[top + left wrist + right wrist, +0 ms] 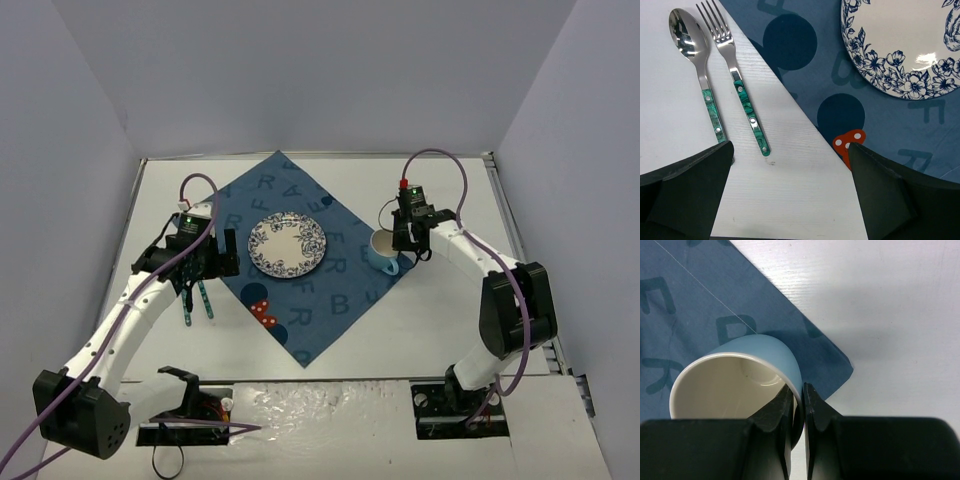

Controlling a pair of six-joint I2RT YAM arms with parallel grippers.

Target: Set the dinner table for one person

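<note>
walls: plain pale grey panels (back, left, right) | light: even, soft shadows, perhaps from overhead

Soft, even light falls from above, leaving the white worktop bright and close to washed out in the overhead view. Shadows are faint: a grey smear lies just right of the blue cup in the right wrist view. A small glare patch sits on the floral plate, and the spoon bowl mirrors bright spots (focus is crisp there). The left gripper shows dark and nearly featureless along the bottom edge.
</note>
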